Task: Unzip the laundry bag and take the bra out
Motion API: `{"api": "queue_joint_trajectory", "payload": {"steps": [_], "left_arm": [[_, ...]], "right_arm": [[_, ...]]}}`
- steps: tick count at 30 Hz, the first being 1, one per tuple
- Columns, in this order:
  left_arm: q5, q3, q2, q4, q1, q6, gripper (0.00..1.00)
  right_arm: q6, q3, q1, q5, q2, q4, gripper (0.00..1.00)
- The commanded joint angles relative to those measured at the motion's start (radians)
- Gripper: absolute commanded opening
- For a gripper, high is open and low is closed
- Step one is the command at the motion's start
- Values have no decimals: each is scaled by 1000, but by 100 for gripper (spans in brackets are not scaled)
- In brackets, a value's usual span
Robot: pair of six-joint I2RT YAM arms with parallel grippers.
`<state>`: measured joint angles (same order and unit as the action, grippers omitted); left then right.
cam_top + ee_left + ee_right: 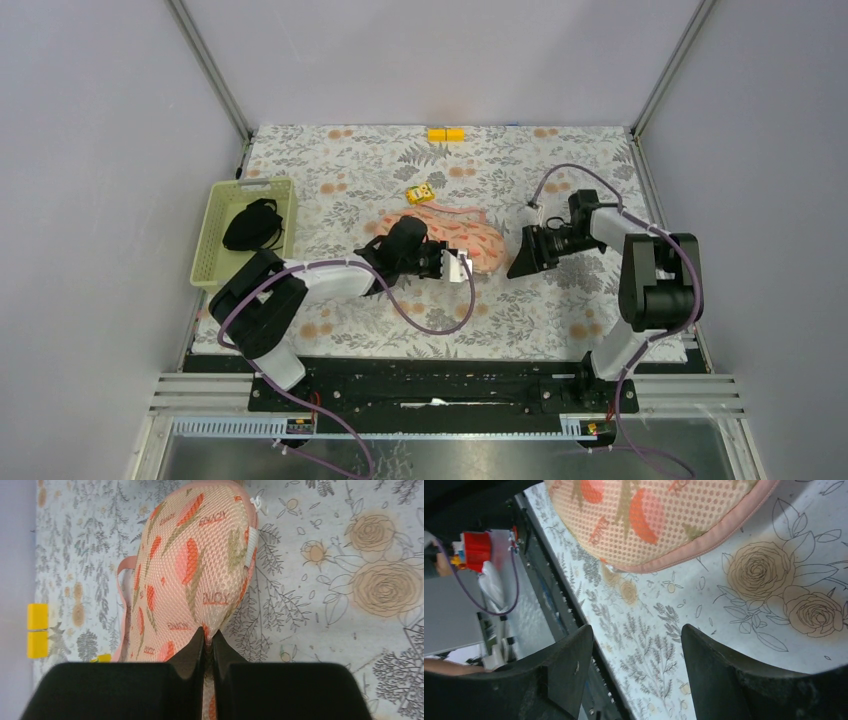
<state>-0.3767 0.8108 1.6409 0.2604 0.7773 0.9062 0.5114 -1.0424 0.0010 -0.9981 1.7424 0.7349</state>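
Observation:
The laundry bag (478, 243) is a salmon mesh pouch with red-orange motifs and a pink piped rim, lying mid-table. In the left wrist view its printed mesh (195, 565) stretches away from my left gripper (208, 636), whose jaws are shut and pinch the pouch's near edge between them. A small white zip pull (256, 502) sits at the pouch's far right end. My left gripper (440, 258) covers the pouch's left part from above. My right gripper (525, 255) hovers just right of the pouch, open and empty (636, 635), with the pouch's rim (704, 542) ahead. The bra is in the basket.
A pale green basket (208, 240) at the left edge holds the black bra (252, 225). A yellow block (446, 134) lies at the back edge, and a small yellow item (420, 194) behind the pouch. A pink strap loop (120, 575) lies beside the pouch.

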Motion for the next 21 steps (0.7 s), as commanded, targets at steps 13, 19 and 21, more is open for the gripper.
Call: {"api": "queue_joint_trajectory", "payload": {"steps": [13,19,21], "left_arm": [[-115,68,-42,-178,-20,-185,0],[-123,105,-28,-206,-28,-248,0],[-123,108,-24,-207,-31,-259,0]], "right_arm": [[-256,267,184,91,-195,-591,68],[-318,280,197,89,-221,-603,67],[-329,286,197,107,-240,-588,68]]}}
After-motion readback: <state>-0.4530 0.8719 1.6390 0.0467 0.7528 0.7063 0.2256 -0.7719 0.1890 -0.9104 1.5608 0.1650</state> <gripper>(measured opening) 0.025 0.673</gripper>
